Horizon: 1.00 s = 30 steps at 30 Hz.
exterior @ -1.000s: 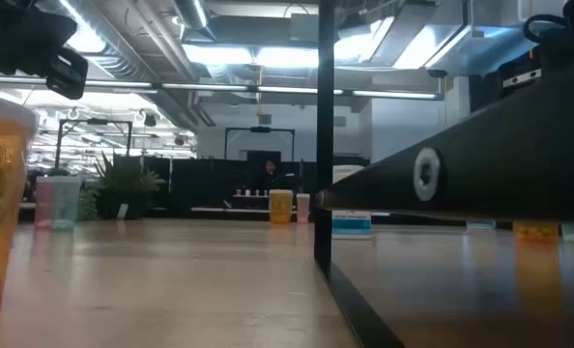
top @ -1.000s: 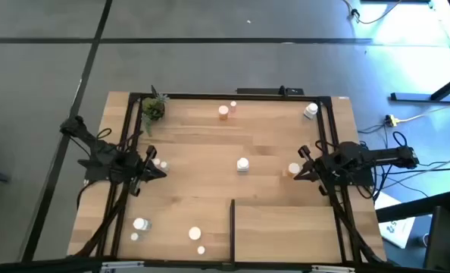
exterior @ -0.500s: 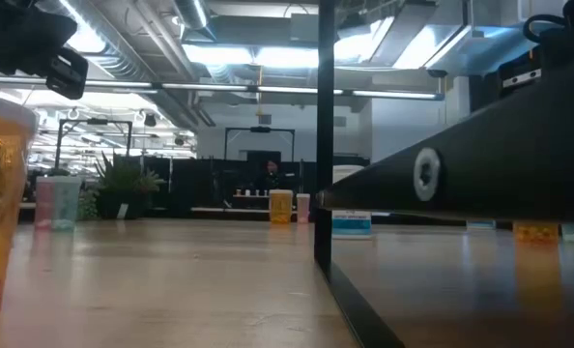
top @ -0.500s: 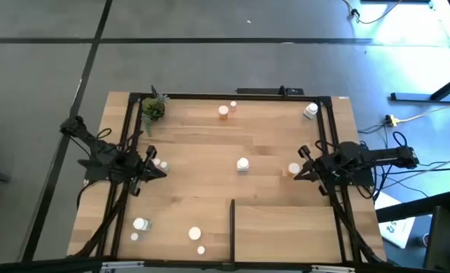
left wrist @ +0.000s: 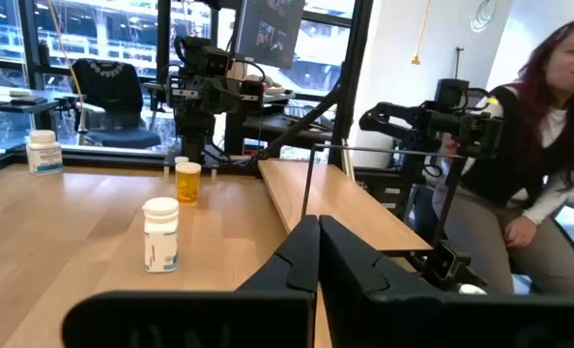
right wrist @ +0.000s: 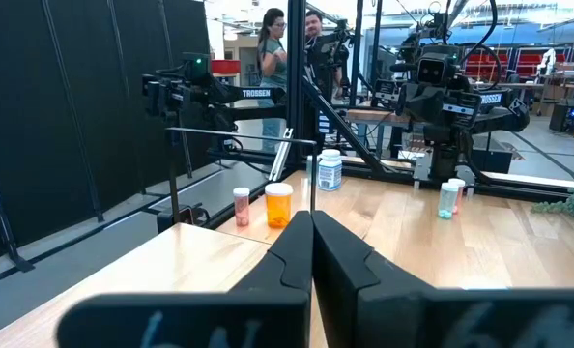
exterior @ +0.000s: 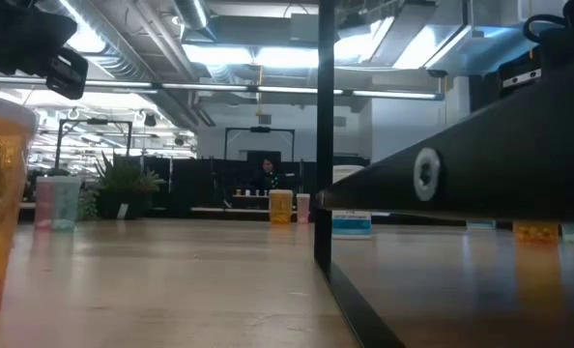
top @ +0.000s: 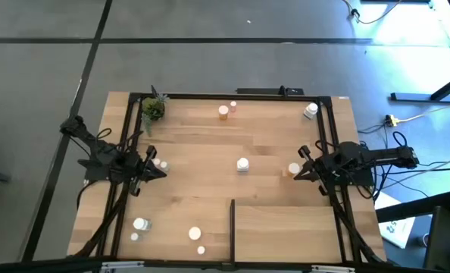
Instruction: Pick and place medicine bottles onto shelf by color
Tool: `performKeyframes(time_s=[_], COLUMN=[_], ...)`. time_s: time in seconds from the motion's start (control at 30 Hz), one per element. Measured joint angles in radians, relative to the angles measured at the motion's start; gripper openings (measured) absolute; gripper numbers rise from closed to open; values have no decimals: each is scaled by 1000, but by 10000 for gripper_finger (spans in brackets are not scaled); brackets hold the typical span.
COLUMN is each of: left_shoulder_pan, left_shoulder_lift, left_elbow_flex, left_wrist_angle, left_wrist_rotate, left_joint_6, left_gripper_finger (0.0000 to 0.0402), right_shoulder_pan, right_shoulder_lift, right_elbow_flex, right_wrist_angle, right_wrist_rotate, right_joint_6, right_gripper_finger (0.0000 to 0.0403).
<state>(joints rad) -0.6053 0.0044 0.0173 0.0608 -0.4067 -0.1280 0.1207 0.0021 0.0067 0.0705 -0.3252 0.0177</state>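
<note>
Several medicine bottles with white caps stand upright on their bases, scattered over the wooden table: an orange one (top: 223,112) and a white one (top: 310,111) at the far side, a white one (top: 242,164) in the middle, and others (top: 194,233) near the front left. The shelf (top: 285,231) is a light-wood panel lying at the front right, with a black strip (top: 232,226) along its left side. My left gripper (top: 161,173) hovers shut at the table's left edge, beside a small bottle (top: 157,162). My right gripper (top: 297,174) hovers shut at the right edge, next to a bottle (top: 293,168).
A small green potted plant (top: 153,108) stands at the far left corner. A black frame (top: 232,96) runs round the tabletop. A person (left wrist: 548,145) sits beyond the table's front edge, and other people (right wrist: 277,48) stand farther off.
</note>
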Motion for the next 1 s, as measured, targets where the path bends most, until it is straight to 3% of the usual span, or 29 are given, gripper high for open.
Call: performKeyframes(time_s=[0.7, 1.0], left_shoulder_pan=[0, 0], left_shoulder_lift=[0, 0], left_elbow_flex=[0, 0], left_wrist_angle=[0, 0], left_wrist_rotate=[0, 0], left_joint_6=[0, 0], left_gripper_finger=[0, 0], right_shoulder_pan=[0, 0], right_shoulder_lift=[0, 72], right_elbow_flex=[0, 113], right_wrist_angle=[0, -14], right_wrist_rotate=[17, 125], right_joint_6=[53, 1], right_gripper_finger=[5, 2])
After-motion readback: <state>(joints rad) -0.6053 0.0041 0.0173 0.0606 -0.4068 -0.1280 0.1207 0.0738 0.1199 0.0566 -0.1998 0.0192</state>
